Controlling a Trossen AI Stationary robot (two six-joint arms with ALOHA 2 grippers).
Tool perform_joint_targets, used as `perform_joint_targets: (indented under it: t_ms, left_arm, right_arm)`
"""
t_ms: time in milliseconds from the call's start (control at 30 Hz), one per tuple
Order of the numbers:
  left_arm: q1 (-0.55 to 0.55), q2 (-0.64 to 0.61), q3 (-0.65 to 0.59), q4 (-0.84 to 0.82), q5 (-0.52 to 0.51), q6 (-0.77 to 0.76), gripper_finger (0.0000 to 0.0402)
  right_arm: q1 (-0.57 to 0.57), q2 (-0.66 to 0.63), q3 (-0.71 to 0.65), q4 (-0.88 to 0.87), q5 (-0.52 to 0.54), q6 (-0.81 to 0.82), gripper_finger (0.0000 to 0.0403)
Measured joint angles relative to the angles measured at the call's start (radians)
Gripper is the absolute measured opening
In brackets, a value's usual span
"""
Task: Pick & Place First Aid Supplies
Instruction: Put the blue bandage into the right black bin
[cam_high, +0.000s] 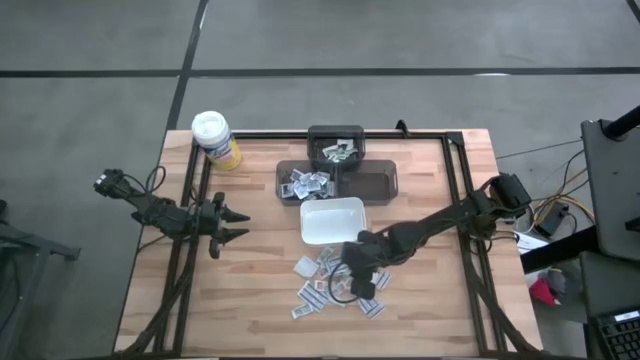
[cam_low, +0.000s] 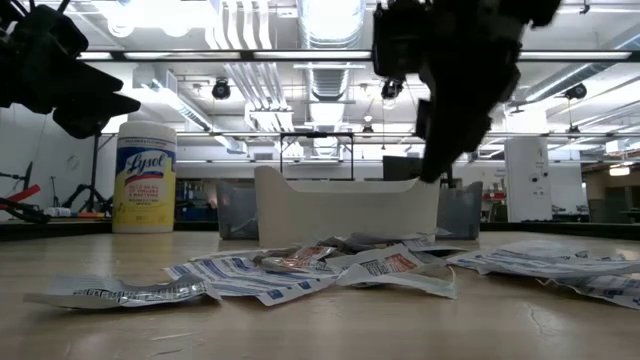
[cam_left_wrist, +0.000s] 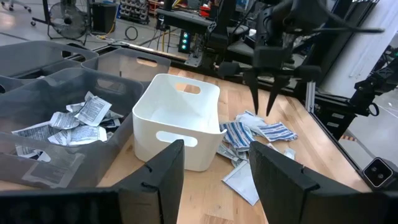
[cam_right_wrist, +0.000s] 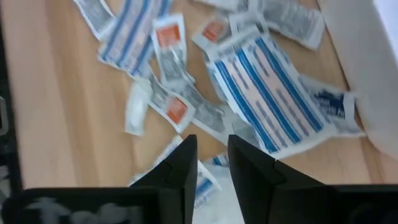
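The first aid supplies (cam_high: 325, 285) lie as a loose heap of small flat packets on the wooden table, near its front and just in front of the white dish (cam_high: 332, 222). The heap also shows in the low view as packets (cam_low: 310, 270) and in the right wrist view as packets (cam_right_wrist: 273, 87). My right gripper (cam_high: 358, 280) hangs over the heap, fingers pointing down. The right gripper (cam_left_wrist: 264, 102) is open by a narrow gap with nothing between its fingers. My left gripper (cam_high: 245, 225) waits open over the table's left part.
Dark grey bins (cam_high: 335, 180) behind the white dish hold more packets (cam_left_wrist: 81, 118). A yellow canister with a white lid (cam_high: 215, 138) stands at the far left corner. A black frame rail (cam_high: 465, 200) runs along the table's sides.
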Motion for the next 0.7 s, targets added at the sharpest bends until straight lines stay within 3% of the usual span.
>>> perform_joint_targets:
  t_ms: [333, 700]
  left_arm:
    - [0.000, 0.000, 0.000, 0.000, 0.000, 0.000, 0.0177]
    - [0.000, 0.000, 0.000, 0.000, 0.000, 0.000, 0.0177]
  right_arm:
    - [0.000, -0.002, 0.050, -0.108, 0.006, -0.022, 0.0074]
    - [0.074, -0.002, 0.000, -0.260, -0.036, 0.206, 0.0077]
